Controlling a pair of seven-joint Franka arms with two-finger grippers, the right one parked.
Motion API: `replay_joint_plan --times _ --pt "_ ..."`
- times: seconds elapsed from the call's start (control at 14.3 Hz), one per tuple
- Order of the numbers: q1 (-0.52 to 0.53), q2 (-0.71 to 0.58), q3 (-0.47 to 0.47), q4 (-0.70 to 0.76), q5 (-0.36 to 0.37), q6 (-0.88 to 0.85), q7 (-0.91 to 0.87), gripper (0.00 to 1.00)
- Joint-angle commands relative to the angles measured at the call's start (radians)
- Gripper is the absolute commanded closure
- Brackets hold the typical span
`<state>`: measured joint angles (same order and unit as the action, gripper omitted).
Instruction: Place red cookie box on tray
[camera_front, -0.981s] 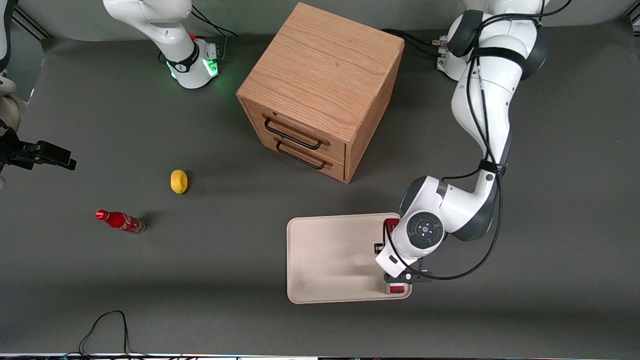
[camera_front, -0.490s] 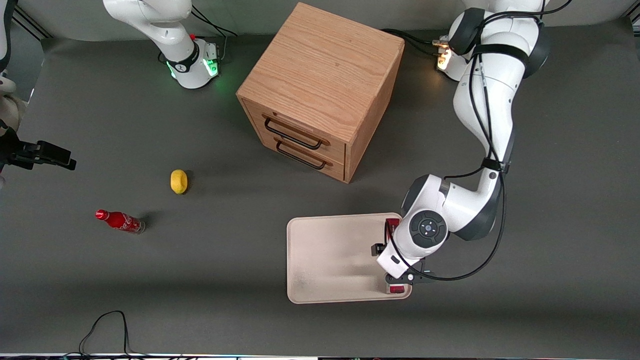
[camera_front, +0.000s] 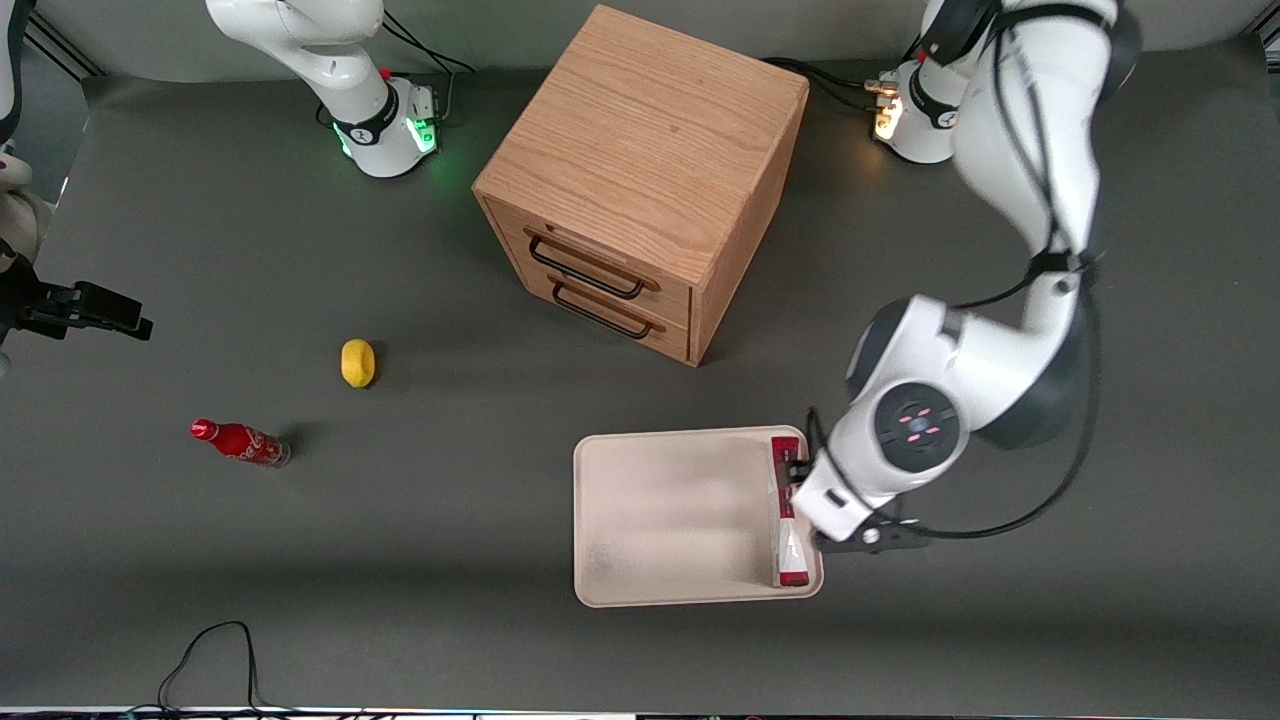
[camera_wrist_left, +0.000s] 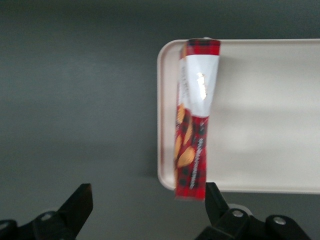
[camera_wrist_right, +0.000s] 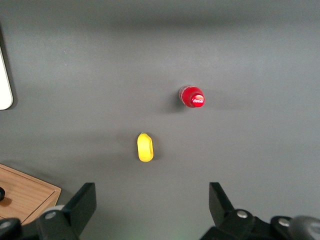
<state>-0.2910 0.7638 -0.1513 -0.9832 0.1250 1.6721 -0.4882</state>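
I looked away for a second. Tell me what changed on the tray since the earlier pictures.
The gripper has let go of the red cookie box and lifted away toward the working arm's end of the table, fingers open. The box now lies uncovered along the tray edge on that side. The tray, drawer cabinet, lemon and soda bottle did not move.

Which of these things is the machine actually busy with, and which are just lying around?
In the job:
red cookie box, lying along the tray's edge
tray
pincer, open, above the box

Just lying about:
wooden drawer cabinet
lemon
red soda bottle
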Motion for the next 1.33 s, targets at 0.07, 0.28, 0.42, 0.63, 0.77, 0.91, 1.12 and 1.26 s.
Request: replay_joint_plan --times 0.07,0.28,0.42,0.63,0.77,0.91,1.12,1.26 --pt "0.073 -0.344 0.01 -0.36 -0.028 0.007 0.1 0.0" --pt "0.073 -0.533 0.142 -0.55 -0.088 0.012 0.21 0.0" --pt "0.076 -0.613 0.209 -0.619 -0.091 0.011 0.273 0.0" --pt "0.085 -0.722 0.295 -0.715 -0.087 0.006 0.35 0.0" --pt "0.169 -0.745 0.28 -0.712 -0.081 -0.031 0.373 0.0" --pt "0.222 -0.742 0.234 -0.684 -0.068 -0.051 0.385 0.0" --pt "0.263 -0.735 0.182 -0.667 -0.068 -0.057 0.381 0.0" --pt "0.265 -0.735 0.18 -0.666 -0.068 -0.069 0.381 0.0"
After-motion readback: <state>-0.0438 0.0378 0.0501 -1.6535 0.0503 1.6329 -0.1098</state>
